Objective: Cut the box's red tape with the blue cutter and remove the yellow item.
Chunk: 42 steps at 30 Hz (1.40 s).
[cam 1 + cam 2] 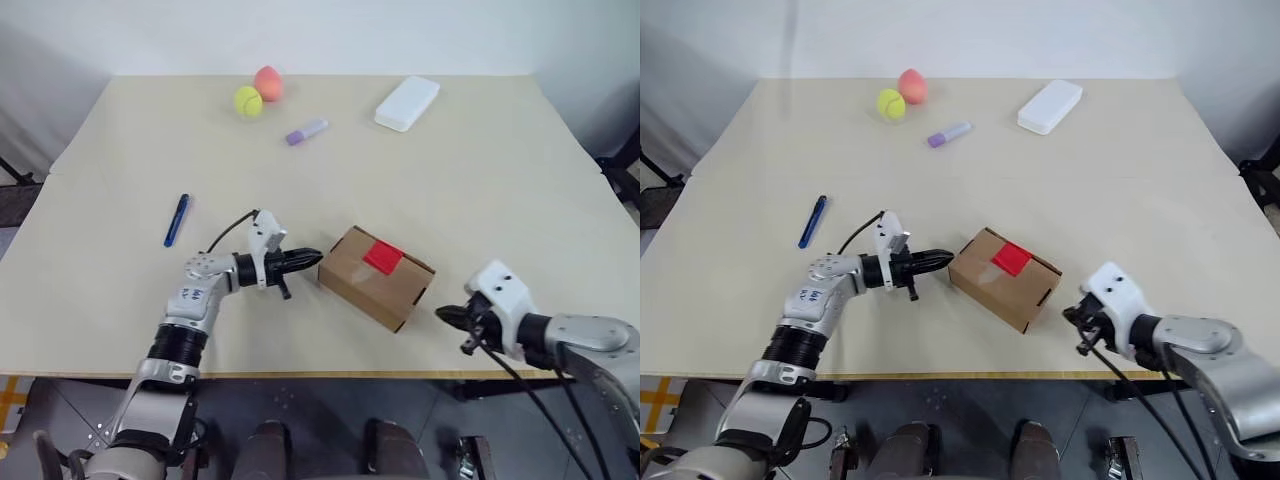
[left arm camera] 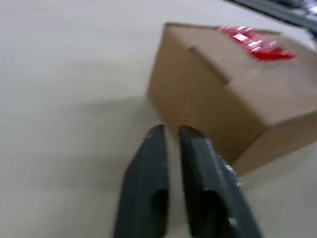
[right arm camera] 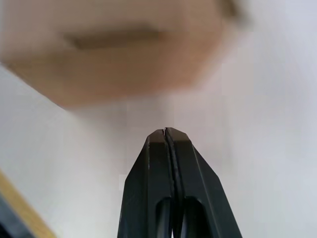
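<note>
**Cutter lies untouched, box between grippers**

Cutter (image 1: 177, 219) lies flat on table (image 1: 500, 170), well left of box (image 1: 372, 282), nothing in the way. Box is shut, red tape (image 1: 383, 257) on top. L gripper (image 1: 312, 257) sits just beside box's left end, fingers a slit apart, holding nothing. R gripper (image 1: 446, 315) near box's right end, tips pressed together, empty. Far side: tennis ball (image 1: 248, 101) touching pink egg-shaped thing (image 1: 268, 83), lilac stick (image 1: 306, 132), white case (image 1: 407, 103).
</note>
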{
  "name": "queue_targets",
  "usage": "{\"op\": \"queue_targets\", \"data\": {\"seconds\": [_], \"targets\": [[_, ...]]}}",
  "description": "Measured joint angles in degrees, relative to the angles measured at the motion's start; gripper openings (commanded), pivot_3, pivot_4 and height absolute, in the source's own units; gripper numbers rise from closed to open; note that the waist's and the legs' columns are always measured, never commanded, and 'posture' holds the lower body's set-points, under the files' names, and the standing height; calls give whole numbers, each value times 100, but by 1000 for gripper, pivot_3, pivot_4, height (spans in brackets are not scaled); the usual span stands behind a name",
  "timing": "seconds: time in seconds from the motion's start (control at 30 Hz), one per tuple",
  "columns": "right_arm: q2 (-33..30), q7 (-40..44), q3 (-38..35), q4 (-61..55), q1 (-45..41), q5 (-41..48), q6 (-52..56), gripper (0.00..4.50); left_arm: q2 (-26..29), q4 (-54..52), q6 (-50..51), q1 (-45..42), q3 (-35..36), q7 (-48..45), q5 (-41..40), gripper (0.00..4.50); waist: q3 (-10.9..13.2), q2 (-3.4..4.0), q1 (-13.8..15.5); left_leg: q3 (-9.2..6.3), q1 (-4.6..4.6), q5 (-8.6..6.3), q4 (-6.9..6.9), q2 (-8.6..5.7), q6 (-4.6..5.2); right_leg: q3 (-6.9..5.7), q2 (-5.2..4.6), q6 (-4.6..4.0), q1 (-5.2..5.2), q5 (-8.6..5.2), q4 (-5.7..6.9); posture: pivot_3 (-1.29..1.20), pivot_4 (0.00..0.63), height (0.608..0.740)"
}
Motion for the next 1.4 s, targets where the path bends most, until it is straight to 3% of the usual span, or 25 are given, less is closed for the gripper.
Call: {"op": "queue_targets", "data": {"seconds": [0.13, 0.3, 0.37, 0.6, 0.8, 0.9, 1.17, 1.4], "targets": [[-1, 135, -394, 916, -493, -71, -823, 2271, 292, -668, 209, 323, 293, 73, -167, 2621, 0, 0, -5, 1, 0, 0, 2, 1, 0, 2, 0, 0, 0, 0, -1, 0, 150, 740], [27, 511, -343, 2112, -1309, -99, -1801, 4037, 584, -1778, 762, 999, 1081, 439, -701, 4171, 0, 0, -25, 0, 1, 0, -1, 2, 0, 1, 0, 0, 0, 0, -1, 0, 150, 740], [52, 617, -248, 2338, -1457, -101, -2002, 4448, 633, -2116, 951, 1242, 1349, 614, -873, 4495, 0, 0, -11, 0, 0, 0, 2, 2, 0, 2, 0, 0, 1, 0, -2, 0, 150, 740], [383, 1318, 218, 3179, -2117, -66, -2737, 4448, 806, -3767, 1466, 3449, 3122, 1281, -1576, 4495, 1, -1, -158, 7, 5, -7, 0, 9, -5, 7, 3, 1, 4, 1, -7, 0, 150, 740], [584, 1879, 379, 4039, -2736, 10, -3029, 4448, 666, -4524, 1703, 5178, 4766, 1676, -2167, 4495, 3, -3, -115, 5, 4, -13, 14, 11, -1, 7, 4, 0, 6, 0, -3, 0, 150, 740], [593, 2135, 428, 4365, -2982, 13, -3202, 4448, 450, -4669, 1666, 5581, 4960, 1841, -2254, 4495, 2, -3, -55, 6, 2, -26, 27, 11, 1, 8, 4, 0, 8, 1, -4, 0, 150, 740], [694, 2388, 645, 4817, -3328, -95, -3404, 4448, 317, -4594, 1320, 5279, 4845, 2431, -2159, 4495, 2, -3, -39, 7, 1, -28, 32, 13, -1, 10, 8, -1, 6, 0, 0, 0, 150, 740], [742, 2466, 669, 4072, -3342, 169, -3020, 4448, 681, -3458, 1132, 3363, 3840, 3036, -1594, 4495, 0, 0, 7, 9, -1, -30, 39, 13, -2, 11, 9, 1, 5, 1, 4, 0, 150, 740]]}}
